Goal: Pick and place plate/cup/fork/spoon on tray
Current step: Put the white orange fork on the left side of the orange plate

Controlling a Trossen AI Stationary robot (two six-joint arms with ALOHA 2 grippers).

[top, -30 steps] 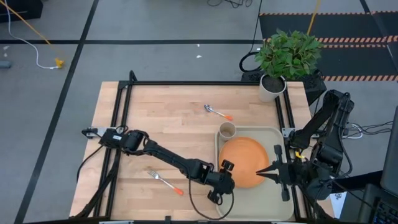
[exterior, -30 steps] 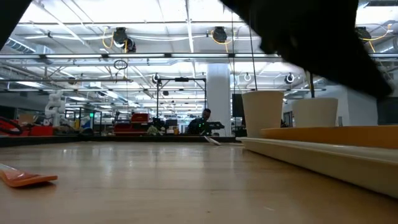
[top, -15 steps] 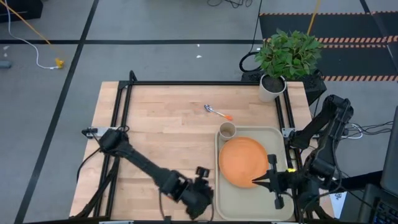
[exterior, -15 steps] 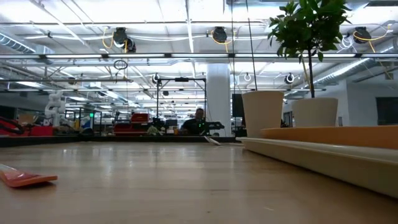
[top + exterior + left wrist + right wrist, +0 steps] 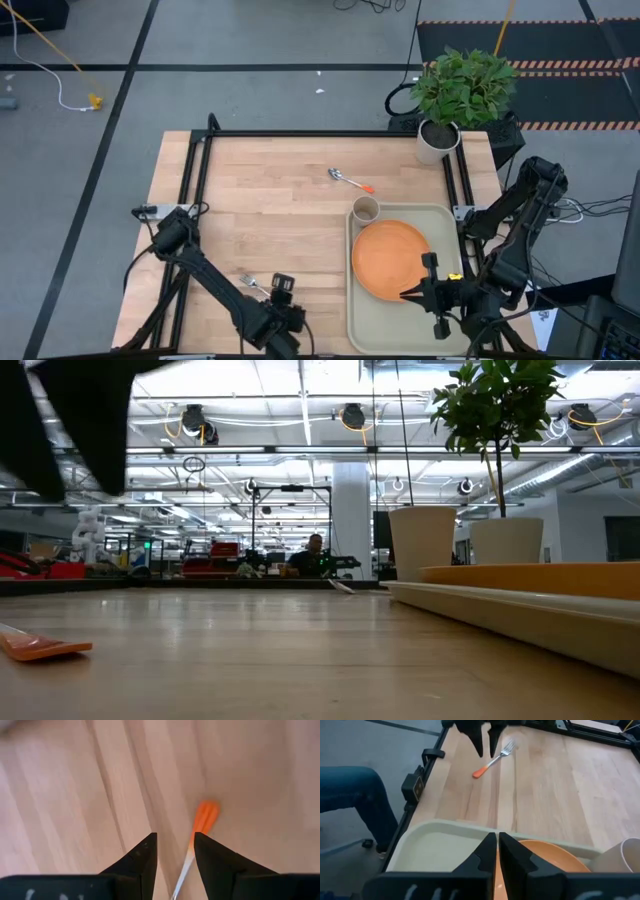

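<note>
The orange plate (image 5: 391,259) lies in the beige tray (image 5: 400,330), and the tan cup (image 5: 366,209) stands in the tray's far left corner. The spoon (image 5: 350,181) lies on the table beyond the tray. The fork (image 5: 492,760) lies on the table near the near edge, orange handle end (image 5: 205,815) toward the tray. My left gripper (image 5: 174,836) hovers over the fork's handle, open by a narrow gap, touching nothing. My right gripper (image 5: 497,839) is shut over the plate's near right rim. My right gripper is shut and points down at a slant toward the table's left, at the plate's near right rim. I cannot tell whether its fingertips touch the rim.
A white pot with a green plant (image 5: 437,140) stands at the table's far right corner. A black frame (image 5: 200,180) runs along the table's edges. A person's leg in blue jeans (image 5: 350,795) stands off the near edge. Bare wood (image 5: 270,200) lies left of the tray.
My left gripper has swung from the tray's near left corner toward the table's left and near edge and now stands over the fork. My right gripper has moved a little toward the left and near edge, staying at the plate's rim.
</note>
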